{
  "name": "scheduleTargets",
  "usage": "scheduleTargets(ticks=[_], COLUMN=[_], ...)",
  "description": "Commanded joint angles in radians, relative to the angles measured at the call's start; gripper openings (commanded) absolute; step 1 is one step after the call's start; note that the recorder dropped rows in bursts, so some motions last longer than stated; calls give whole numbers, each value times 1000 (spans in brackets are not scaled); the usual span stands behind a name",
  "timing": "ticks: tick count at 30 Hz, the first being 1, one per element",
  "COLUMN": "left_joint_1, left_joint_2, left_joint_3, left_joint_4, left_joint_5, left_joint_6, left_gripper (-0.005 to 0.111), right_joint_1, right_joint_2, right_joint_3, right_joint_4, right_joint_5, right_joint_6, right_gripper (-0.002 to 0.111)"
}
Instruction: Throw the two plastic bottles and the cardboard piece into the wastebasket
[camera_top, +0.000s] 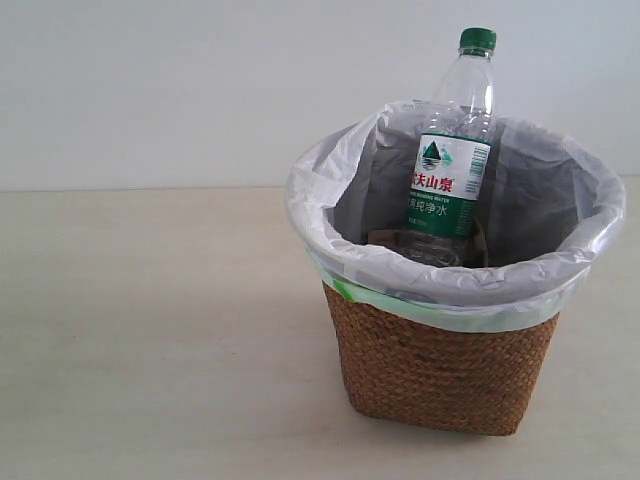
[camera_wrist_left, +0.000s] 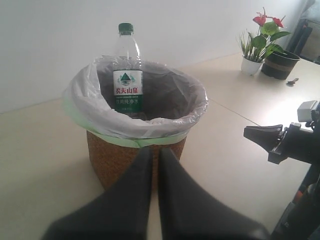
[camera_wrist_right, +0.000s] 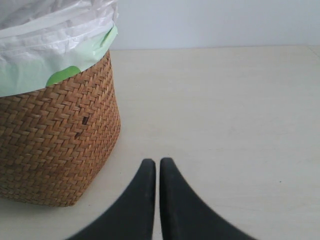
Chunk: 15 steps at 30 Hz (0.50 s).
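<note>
Wastebasket (camera_top: 440, 370), one, on worktop (camera_top: 150, 330); green-capped bottle (camera_top: 455, 150), one, upright inside. Left fingers (camera_wrist_left: 142, 175), one pair, closed together, empty; right fingers (camera_wrist_right: 146, 180), one pair, likewise.

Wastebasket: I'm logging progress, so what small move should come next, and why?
Likely just retract: the green-capped bottle stands in the wastebasket, brown cardboard seemingly beside its base, and the left gripper and right gripper have jaws shut, empty.
</note>
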Motion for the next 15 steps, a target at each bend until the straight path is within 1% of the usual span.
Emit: scheduleTargets(ticks=[1,13,15], left_joint_1=[1,1,1], left_joint_2=[-9,-9,-26], left_joint_3=[3,3,21], left_joint_4=[3,3,3], left_joint_5=[-6,-6,-7], left_joint_6=[-4,-4,-4], left_gripper=[4,4,4], right_joint_1=[-6,-6,-6], right_joint_2=[-5,-5,-5], right_joint_3=[0,0,0], right_joint_4=[0,0,0], right_joint_5=[-5,-5,-5], right_joint_6=[-4,-4,-4], right_gripper=[0,0,0])
